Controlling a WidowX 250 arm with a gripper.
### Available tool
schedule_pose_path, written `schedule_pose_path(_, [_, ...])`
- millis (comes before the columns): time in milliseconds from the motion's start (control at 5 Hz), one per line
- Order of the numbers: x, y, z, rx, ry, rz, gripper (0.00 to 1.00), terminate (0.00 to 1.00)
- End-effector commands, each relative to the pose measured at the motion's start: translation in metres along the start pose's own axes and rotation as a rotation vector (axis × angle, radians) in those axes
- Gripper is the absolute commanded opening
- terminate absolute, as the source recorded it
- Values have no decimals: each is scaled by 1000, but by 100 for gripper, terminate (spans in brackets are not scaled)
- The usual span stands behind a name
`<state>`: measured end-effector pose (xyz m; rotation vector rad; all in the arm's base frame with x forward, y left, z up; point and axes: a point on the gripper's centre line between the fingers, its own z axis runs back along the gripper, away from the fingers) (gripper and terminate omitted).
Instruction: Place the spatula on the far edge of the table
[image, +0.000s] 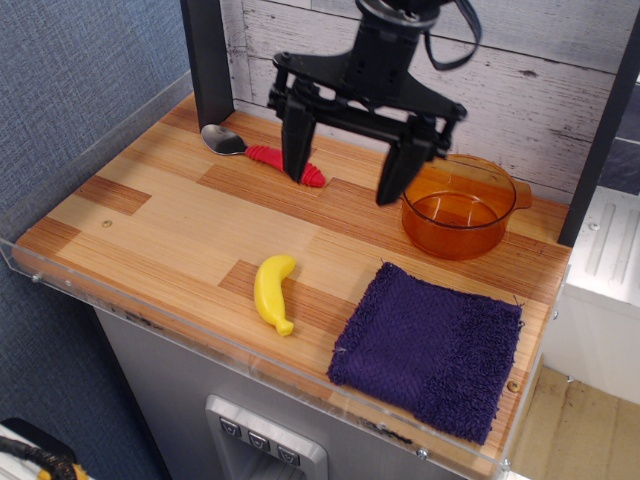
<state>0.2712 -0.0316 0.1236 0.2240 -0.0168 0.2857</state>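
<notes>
The spatula (262, 155) is seen lying flat in the upper left of the frame, near the far edge of the table (180, 225), with its silver bowl pointed toward the upper left corner beside the dark post (205, 60) and its red ribbed handle running down and to the right. The gripper (345, 160) is held above the wood just right of the spatula, its jaws spread wide and nothing held between them. The left finger (297, 140) is seen in front of the handle's lower end (whether it touches the handle cannot be told from this single view), while the right finger hangs close to the orange pot (460, 207) in the upper right. The spatula thus lies to the left of the jaws' midpoint, and its long axis is roughly in line with the direction in which the fingers are spread, not across it. Since the utensil already rests by the back wall, the placing is judged to be essentially done, and the open jaws suit a release more than a grasp. If another grasp were wanted, a shift to the upper left and a turn of the wrist would be called for, so that the handle is crossed by the fingers. The yellow toy banana (273, 291) and the purple cloth (430, 350) lie in the lower half of the frame, well apart from the spatula.
</notes>
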Motion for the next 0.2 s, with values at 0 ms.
schedule_pose_path(0, [-13, 4, 18, -55, -26, -47, 100, 100])
